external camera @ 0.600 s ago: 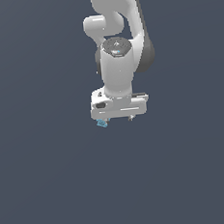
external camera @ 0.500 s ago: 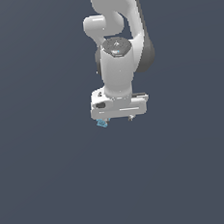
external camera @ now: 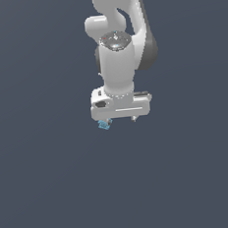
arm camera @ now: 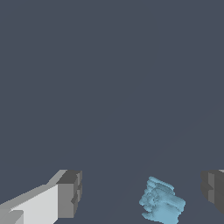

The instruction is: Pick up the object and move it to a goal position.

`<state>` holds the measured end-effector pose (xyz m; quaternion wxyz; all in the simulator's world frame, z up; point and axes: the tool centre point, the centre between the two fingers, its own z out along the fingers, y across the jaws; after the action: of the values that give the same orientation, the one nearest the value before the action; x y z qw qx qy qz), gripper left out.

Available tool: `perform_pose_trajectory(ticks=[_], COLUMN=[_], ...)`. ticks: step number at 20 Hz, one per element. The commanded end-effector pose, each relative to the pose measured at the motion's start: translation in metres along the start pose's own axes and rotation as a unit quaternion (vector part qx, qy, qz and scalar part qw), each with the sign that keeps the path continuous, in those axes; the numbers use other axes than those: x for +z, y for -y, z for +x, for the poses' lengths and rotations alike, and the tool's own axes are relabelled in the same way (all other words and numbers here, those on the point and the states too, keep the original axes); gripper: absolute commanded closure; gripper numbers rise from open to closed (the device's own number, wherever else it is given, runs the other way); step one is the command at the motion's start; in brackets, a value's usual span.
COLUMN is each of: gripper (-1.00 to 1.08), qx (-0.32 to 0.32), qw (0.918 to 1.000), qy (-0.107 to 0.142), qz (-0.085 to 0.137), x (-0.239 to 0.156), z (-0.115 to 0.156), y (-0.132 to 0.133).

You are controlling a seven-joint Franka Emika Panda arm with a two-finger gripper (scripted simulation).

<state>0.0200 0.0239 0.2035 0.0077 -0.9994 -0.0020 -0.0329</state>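
The object (external camera: pixel 104 124) is a tiny light-blue ridged piece lying just under the white gripper (external camera: pixel 120 119), below the finger on the exterior view's left. In the wrist view the object (arm camera: pixel 162 205) sits in the gap between the two dark finger pads (arm camera: pixel 70 194), closer to one pad than the other and touching neither. The gripper (arm camera: pixel 141 192) is open, with its jaws spread wide on either side of the piece. The arm points straight down over the object.
The white arm (external camera: pixel 116 61) rises toward the top of the exterior view. A plain dark grey surface (external camera: pixel 54 191) fills everything around the gripper. No other objects show.
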Motion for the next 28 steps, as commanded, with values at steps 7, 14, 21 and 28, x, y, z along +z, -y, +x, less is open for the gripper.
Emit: perform_pose_trajectory(ticks=[7,14,21,28], gripper=[-0.92,-0.92,-0.92,-0.92], qx=[-0.015,-0.06,-0.133,-0.216], qw=[0.9999,0.9982,0.9911,0.9763], qy=[0.001,0.004,0.008,0.014], qz=[0.0,-0.002,-0.003,-0.004], x=[0.003,0.013,0.028,0.044], z=[-0.003,-0.011,-0.026,-0.044], y=[-0.003,-0.011,-0.023,-0.036])
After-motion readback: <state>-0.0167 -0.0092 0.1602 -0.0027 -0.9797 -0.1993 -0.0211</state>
